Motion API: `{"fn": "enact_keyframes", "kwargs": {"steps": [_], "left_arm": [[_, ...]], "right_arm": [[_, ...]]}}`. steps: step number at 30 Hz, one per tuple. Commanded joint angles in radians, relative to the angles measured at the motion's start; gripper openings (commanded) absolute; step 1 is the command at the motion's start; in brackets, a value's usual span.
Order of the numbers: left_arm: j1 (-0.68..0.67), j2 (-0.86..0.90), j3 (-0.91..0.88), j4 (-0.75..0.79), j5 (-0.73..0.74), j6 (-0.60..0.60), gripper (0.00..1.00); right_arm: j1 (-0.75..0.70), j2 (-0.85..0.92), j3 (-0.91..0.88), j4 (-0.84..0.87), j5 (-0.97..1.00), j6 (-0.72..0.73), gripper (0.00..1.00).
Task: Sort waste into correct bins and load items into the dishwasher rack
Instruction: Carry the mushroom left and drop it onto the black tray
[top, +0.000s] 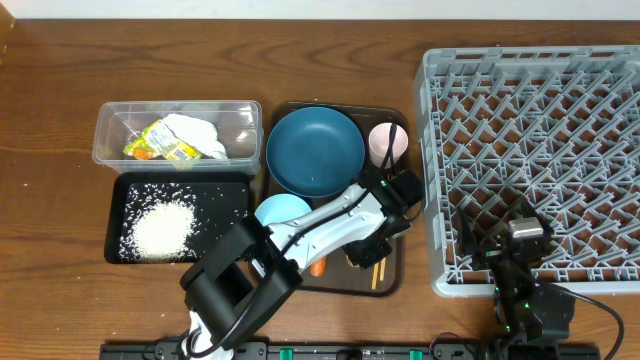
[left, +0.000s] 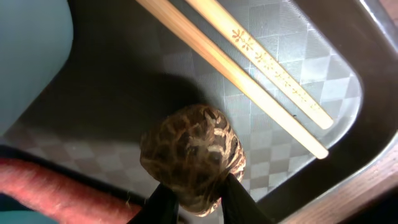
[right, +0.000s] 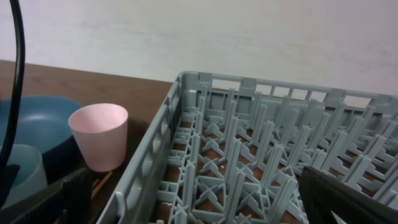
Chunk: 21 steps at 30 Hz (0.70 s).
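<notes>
In the left wrist view my left gripper is shut on the brown seedy lump, one dark finger on each side. The lump rests on the brown serving tray. The wooden chopsticks lie just beyond it and the orange carrot lies to its left. Overhead, the left gripper hides the lump. My right gripper hangs open and empty over the grey dishwasher rack. The clear tub holds the white napkin and the yellow-green wrapper. White rice lies in the black tray.
On the serving tray stand the dark-blue plate, the pink cup and the light-blue bowl. The carrot lies at its front edge. The right wrist view shows the rack wall beside the pink cup.
</notes>
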Motion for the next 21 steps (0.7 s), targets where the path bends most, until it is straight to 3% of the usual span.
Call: {"fn": "enact_keyframes", "kwargs": {"steps": [1,13,21], "left_arm": [[0.004,0.009,0.035,-0.010,-0.014,0.009,0.07],[0.034,-0.135,0.041,-0.093,-0.101,-0.035,0.06],[0.203,-0.298,0.041,-0.133,-0.137,-0.097,0.06]], "right_arm": [[0.005,-0.003,-0.001,-0.004,-0.004,-0.013,0.99],[0.005,-0.003,-0.001,-0.004,-0.004,-0.013,0.99],[0.005,-0.003,-0.001,-0.004,-0.004,-0.013,0.99]]}}
